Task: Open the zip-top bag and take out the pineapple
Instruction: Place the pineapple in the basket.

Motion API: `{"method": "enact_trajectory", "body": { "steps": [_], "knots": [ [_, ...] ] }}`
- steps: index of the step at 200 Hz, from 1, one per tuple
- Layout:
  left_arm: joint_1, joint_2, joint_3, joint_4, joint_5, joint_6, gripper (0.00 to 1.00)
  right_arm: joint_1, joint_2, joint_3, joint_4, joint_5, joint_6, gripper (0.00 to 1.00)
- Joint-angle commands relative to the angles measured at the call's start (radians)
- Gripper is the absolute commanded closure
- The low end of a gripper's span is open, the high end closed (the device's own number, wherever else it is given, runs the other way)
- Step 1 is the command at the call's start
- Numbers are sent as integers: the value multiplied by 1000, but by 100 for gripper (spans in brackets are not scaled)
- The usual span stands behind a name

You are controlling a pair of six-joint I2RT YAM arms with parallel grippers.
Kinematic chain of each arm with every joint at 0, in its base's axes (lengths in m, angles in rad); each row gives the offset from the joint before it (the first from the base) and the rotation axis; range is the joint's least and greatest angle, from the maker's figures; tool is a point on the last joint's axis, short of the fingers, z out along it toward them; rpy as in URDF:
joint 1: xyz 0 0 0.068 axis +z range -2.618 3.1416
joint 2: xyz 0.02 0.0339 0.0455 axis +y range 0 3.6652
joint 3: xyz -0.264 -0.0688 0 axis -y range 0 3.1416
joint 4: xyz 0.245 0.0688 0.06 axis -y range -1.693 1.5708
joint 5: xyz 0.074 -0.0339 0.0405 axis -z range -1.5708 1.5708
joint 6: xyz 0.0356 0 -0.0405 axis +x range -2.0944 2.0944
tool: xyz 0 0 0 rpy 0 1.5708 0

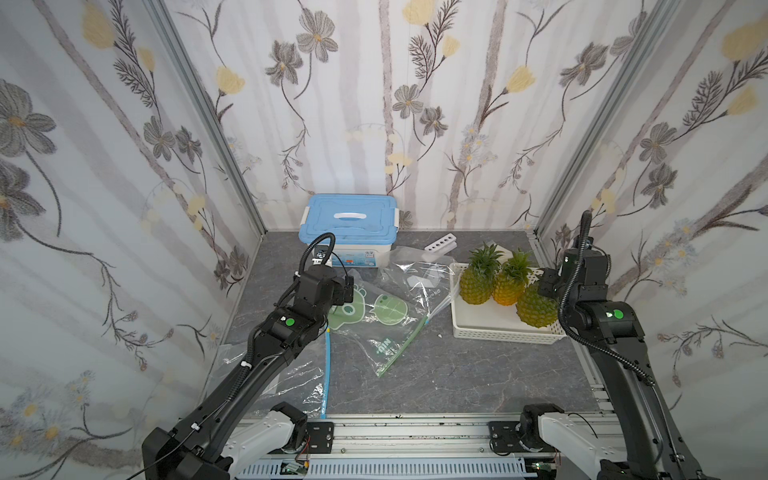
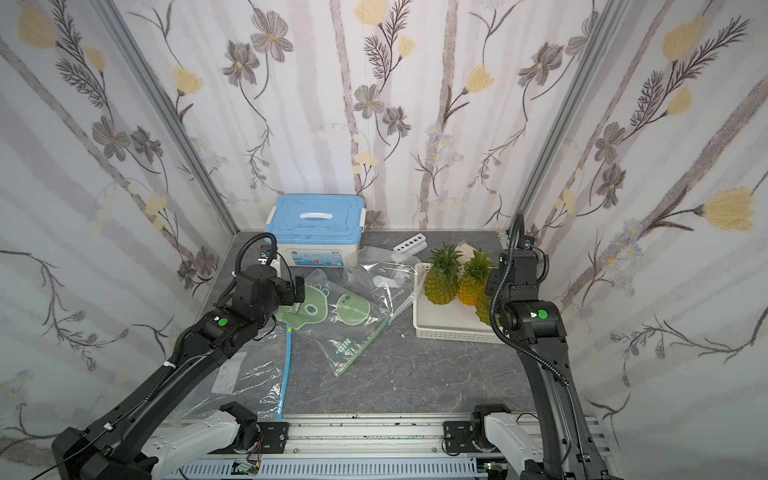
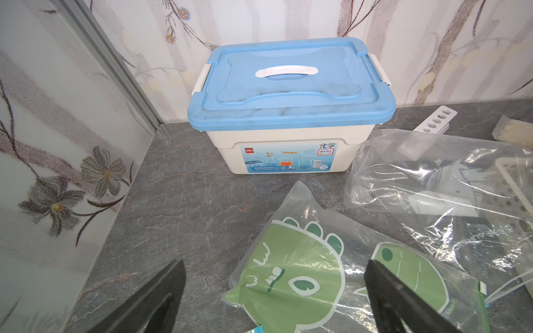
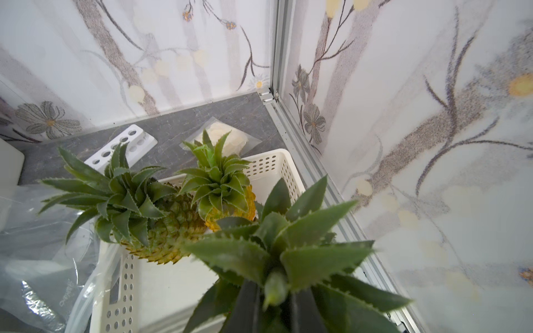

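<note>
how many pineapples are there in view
3, all at the white basket: the first pineapple at its far left, the second pineapple beside it, the third pineapple nearer on the right, crown pinched in the right pincer. None shows in the clear bags.

Both top views: high over the near edge, pitched down and forward, far off; whole grey marbled tabletop [image 1: 457, 374] [image 2: 415, 374] in frame.
Left wrist: low, close, facing rearward at blue-lidded white plastic box [image 3: 288, 115]. Box [image 1: 349, 220] also in both top views.
Right wrist: tight above nearest pineapple [image 4: 302, 253], facing rearward over white perforated plastic basket [image 4: 268, 165]. Basket [image 2: 453, 332] shared likewise.
</note>
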Motion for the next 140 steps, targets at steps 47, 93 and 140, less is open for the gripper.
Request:
{"method": "enact_trajectory", "body": {
  "steps": [47,93,140],
  "knots": [
    [4,1,-30,90,29,-1,0,-74,5,-141,213,-59,-29,100],
    [11,-15,-72,85,19,-18,0,-122,-23,-299,352,-136,-16,100],
    [21,-80,-149,72,-17,-39,0,-138,2,-383,427,-180,5,100]
  ]
}}
